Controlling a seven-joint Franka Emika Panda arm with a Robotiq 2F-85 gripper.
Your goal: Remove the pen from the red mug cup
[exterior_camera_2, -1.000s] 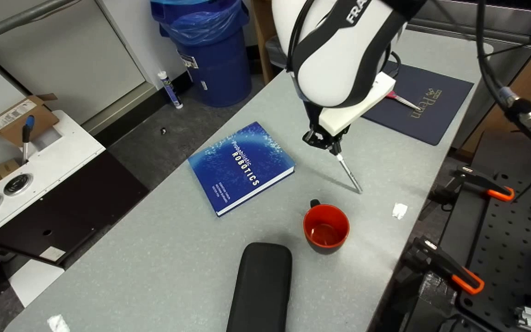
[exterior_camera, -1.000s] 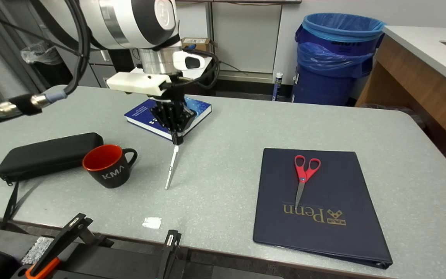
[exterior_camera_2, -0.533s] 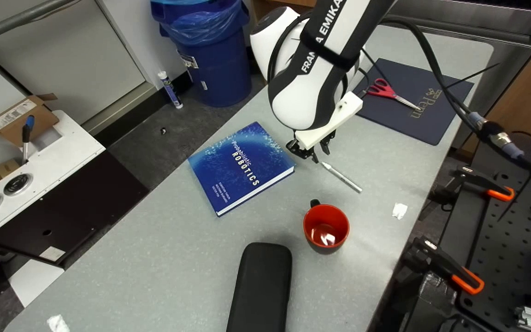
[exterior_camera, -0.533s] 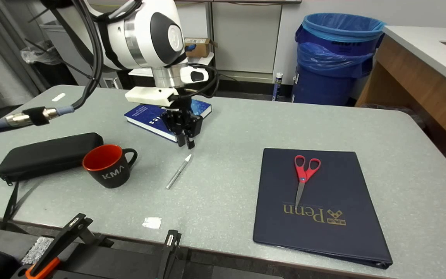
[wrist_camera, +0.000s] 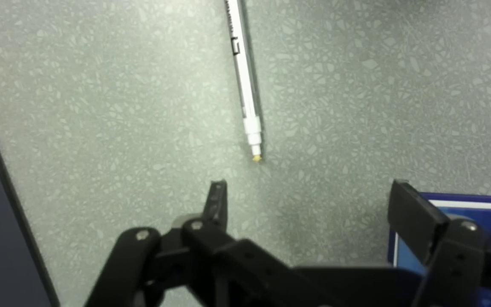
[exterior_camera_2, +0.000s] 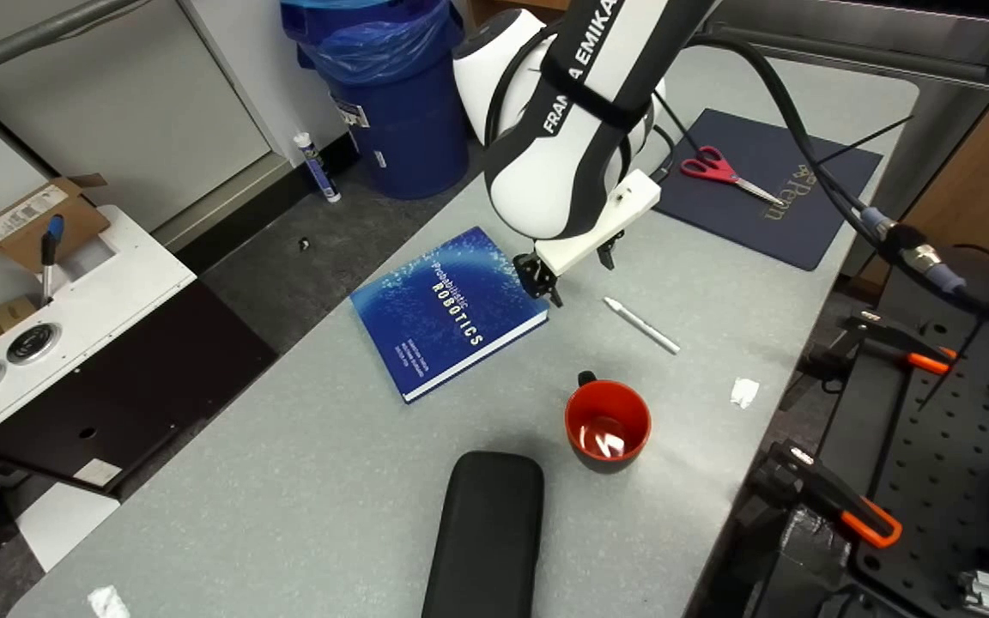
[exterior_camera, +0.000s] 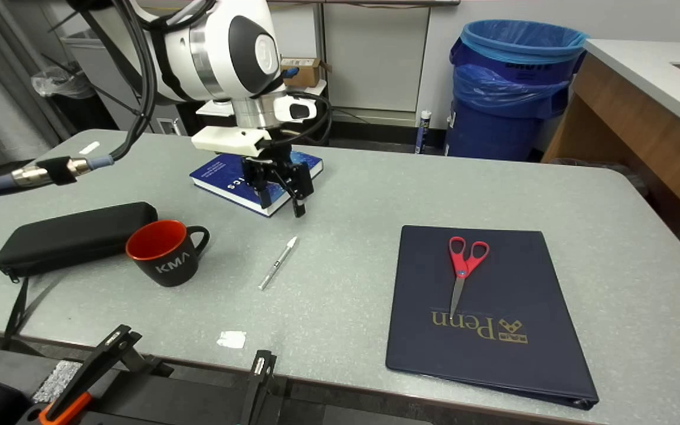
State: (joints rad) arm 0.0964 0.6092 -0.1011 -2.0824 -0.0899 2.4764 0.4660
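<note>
In an exterior view, the pen (exterior_camera: 278, 263) lies outside the red mug (exterior_camera: 164, 255), to its right, on the table (exterior_camera: 346, 200). The claw (exterior_camera: 281, 209), farther, is spread apart.

Scissors (exterior_camera: 461, 274) lie on a navy folder (exterior_camera: 508, 283), well apart from a blue book (exterior_camera_2: 450, 314).

Mug (exterior_camera: 166, 257): "KMA" is facing the bench's (exterior_camera: 334, 330) front edge.
Folder (exterior_camera: 493, 295): "Penn" is lying toward that edge.
Book (exterior_camera_2: 452, 313): "Probabilistic ROBOTICS" is showing.
Arm (exterior_camera_2: 576, 142): "EMIKA" is showing.
</note>
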